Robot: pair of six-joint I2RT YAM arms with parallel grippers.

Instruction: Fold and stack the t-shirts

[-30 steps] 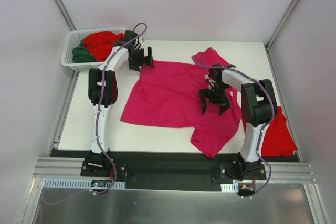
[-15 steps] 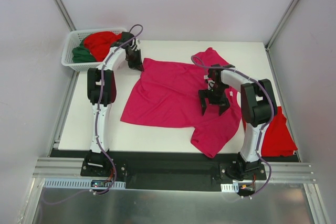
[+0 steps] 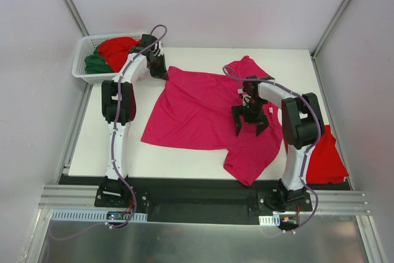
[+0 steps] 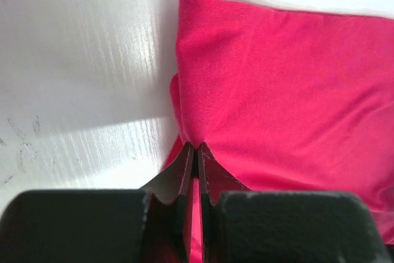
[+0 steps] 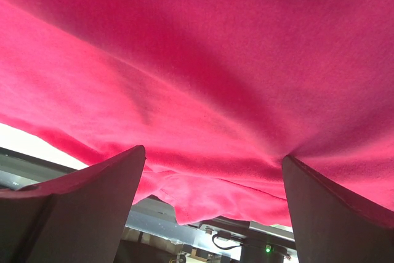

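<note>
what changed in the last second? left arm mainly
The left gripper was open at the far-left corner of the magenta t-shirt. It has shifted slightly left in the top view and shut, pinching that corner. Unchanged: the right gripper is still open over the shirt's right side, the shirt lies spread as before, and the red t-shirt is still at the right edge.

We see a robotics lab cell: white panel walls (image 3: 215, 4), aluminium frame rails (image 3: 68, 196), a white worktable (image 3: 184, 165).
</note>
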